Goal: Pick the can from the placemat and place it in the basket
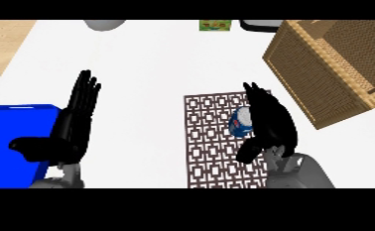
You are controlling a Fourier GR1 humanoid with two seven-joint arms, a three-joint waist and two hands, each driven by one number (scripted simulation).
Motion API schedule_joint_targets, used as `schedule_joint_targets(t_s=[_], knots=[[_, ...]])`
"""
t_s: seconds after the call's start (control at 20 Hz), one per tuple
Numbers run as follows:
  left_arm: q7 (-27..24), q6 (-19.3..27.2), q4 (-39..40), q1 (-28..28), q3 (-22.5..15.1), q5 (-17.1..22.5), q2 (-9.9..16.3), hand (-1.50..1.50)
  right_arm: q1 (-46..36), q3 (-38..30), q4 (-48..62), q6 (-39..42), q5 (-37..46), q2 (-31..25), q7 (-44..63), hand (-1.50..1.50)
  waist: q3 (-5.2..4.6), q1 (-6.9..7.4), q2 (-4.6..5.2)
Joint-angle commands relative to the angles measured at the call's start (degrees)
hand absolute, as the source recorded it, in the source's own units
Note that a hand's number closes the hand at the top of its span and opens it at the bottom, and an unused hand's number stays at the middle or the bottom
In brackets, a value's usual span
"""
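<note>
Can [240, 122], one, on placemat [212, 145]; right hand [270, 123] beside, fingers straight; left hand [73, 121] flat; one basket [322, 71].

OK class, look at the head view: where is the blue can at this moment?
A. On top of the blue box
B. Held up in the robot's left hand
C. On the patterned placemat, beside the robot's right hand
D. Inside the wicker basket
C: the can sits on the placemat, right next to the right hand, with the basket farther right.
</note>
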Motion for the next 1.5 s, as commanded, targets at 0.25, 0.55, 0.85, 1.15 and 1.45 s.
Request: schedule_joint_targets(t_s=[0.25, 0.55, 0.85, 1.15, 1.45], knots=[[0.17, -1.87, 2.37, -3.17, 2.69, -1.63, -1.06, 0.0, -0.21, -1.96, 4.94, 0.51, 3.29, 4.91, -2.55, -1.5, 0.0, -0.05, 0.01], [4.78, -0.33, -5.9, 1.1, 0.07, -3.85, -3.14, 0.0, 2.46, -2.1, 8.16, -2.95, 6.32, 5.44, -6.78, -1.5, 0.01, 0.1, -0.01], [1.11, -3.06, -0.98, -0.26, 3.13, -3.92, -2.95, 0.0, 0.46, -4.61, 11.18, -2.11, 7.77, 7.83, -7.66, -1.5, 0.0, 0.0, 0.0], [1.15, -3.12, -1.8, 0.79, 1.85, -4.97, -4.88, 0.0, 1.28, -6.39, 14.64, -6.46, 9.52, 8.14, -11.6, -1.5, 0.01, 0.03, 0.0], [2.84, -3.14, -2.17, -0.81, 3.5, -4.66, -3.67, 0.0, 1.34, -3.06, 16.31, 0.74, 9.08, 3.84, -17.28, 1.5, 0.01, 0.12, 0.02]])
